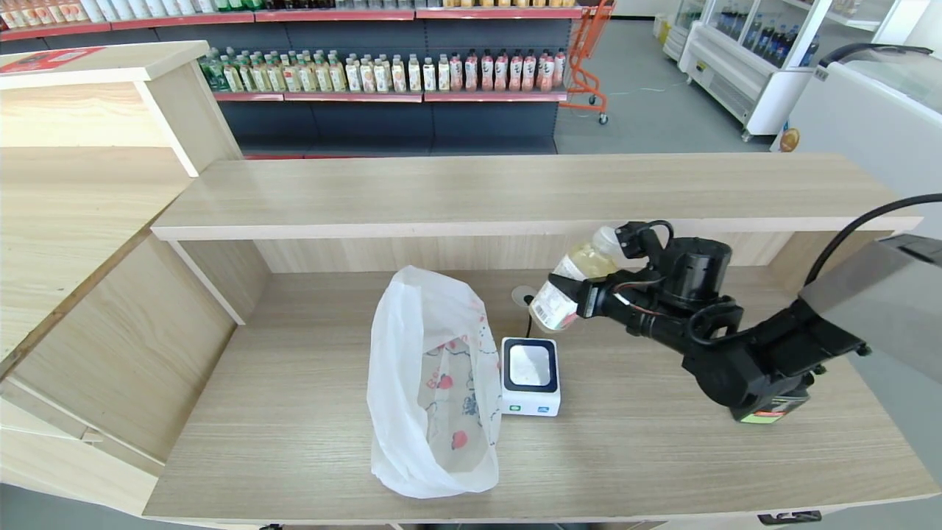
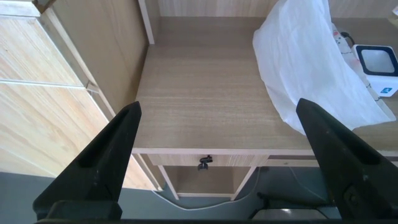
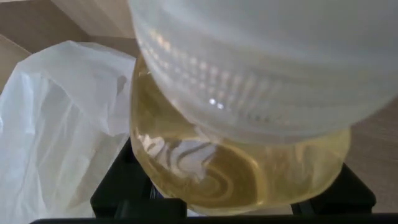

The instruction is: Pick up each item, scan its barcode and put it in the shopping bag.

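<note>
- You are looking along the bottle (image 3: pixel 236 162) from its top, with the ribbed white cap (image 3: pixel 267 68) closest to the lens and dwarfing all else.
- Pale yellow liquid shows through the clear body behind the cap, with light curling in it.
- The black fingers (image 3: pixel 118 196) of your right gripper (image 3: pixel 236 208) flank the bottle on both sides, pressed against its body.
- The white shopping bag (image 3: pixel 56 124) lies in soft, translucent folds just beyond the bottle, off to one side.
- The wood-grain table (image 3: pixel 379 134) shows past the bottle on the side away from the bag.
</note>
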You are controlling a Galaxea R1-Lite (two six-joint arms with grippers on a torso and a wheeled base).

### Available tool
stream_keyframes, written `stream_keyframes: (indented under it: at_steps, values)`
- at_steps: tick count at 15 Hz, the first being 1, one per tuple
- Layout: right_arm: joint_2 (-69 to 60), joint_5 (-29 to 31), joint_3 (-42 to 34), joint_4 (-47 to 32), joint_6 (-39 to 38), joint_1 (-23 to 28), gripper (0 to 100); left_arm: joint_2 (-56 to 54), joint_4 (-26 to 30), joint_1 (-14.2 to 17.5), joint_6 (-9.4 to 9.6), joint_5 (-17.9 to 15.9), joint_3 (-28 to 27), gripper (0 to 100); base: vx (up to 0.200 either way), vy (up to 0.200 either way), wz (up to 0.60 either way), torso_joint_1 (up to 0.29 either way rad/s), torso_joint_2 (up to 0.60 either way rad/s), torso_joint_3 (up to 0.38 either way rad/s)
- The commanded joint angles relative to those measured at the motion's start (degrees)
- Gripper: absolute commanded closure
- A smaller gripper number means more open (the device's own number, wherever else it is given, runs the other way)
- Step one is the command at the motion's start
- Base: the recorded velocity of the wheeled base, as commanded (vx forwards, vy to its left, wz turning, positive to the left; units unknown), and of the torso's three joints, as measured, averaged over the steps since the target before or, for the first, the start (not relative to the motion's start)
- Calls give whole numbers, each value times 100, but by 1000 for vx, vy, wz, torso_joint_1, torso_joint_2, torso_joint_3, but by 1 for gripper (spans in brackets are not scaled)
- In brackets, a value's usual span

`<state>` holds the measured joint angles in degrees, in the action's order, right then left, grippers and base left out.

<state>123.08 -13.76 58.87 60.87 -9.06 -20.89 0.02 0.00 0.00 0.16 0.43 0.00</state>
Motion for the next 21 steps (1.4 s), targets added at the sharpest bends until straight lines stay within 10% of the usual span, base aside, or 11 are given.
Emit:
stream_keyframes:
  at_steps: [1, 8, 21]
  values:
    - [472, -171, 476, -216, -61, -292, 100, -2, 0, 0, 2, 1, 0, 0, 0, 0, 0, 0, 0, 0]
    - [999, -1383, 793, -233, 9, -662, 100, -2, 0, 0, 2, 1, 0, 0, 0, 0, 0, 0, 0, 0]
    - [2168, -1717, 2138, -972, 1750, -1233, 100, -2, 0, 0, 2, 1, 0, 0, 0, 0, 0, 0, 0, 0]
